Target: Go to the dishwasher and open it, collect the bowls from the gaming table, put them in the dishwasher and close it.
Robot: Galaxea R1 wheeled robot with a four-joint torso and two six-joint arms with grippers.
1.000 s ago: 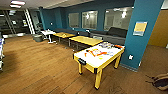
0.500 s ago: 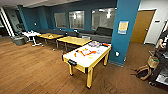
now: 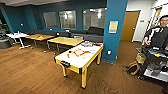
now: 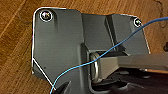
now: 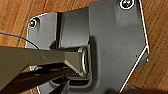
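Observation:
The gaming table [image 3: 79, 58] stands in the middle of the head view, a short way ahead on the wooden floor. It has yellow sides and legs and a white top with orange-red markings, with a dark slot at its near end. At its far end lies a greyish cluster [image 3: 87, 44] beside a red item; it may be the bowls, but it is too blurred to tell. The dishwasher is out of view. Both wrist views look down past my own dark plate and bar onto wooden floor [image 4: 15, 50].
A teal pillar [image 3: 113, 30] rises just right of the table's far end. Two yellow tables [image 3: 65, 40], a white table [image 3: 17, 35] and dark sofas [image 3: 87, 33] line the back. At the right a person [image 3: 160, 31] stands behind a dark cart [image 3: 155, 67], with a bag [image 3: 133, 68] on the floor.
The whole head picture has shifted: the camera has turned a little to the right, so the gaming table sits further left, and the person with the cart has come into the picture at the right.

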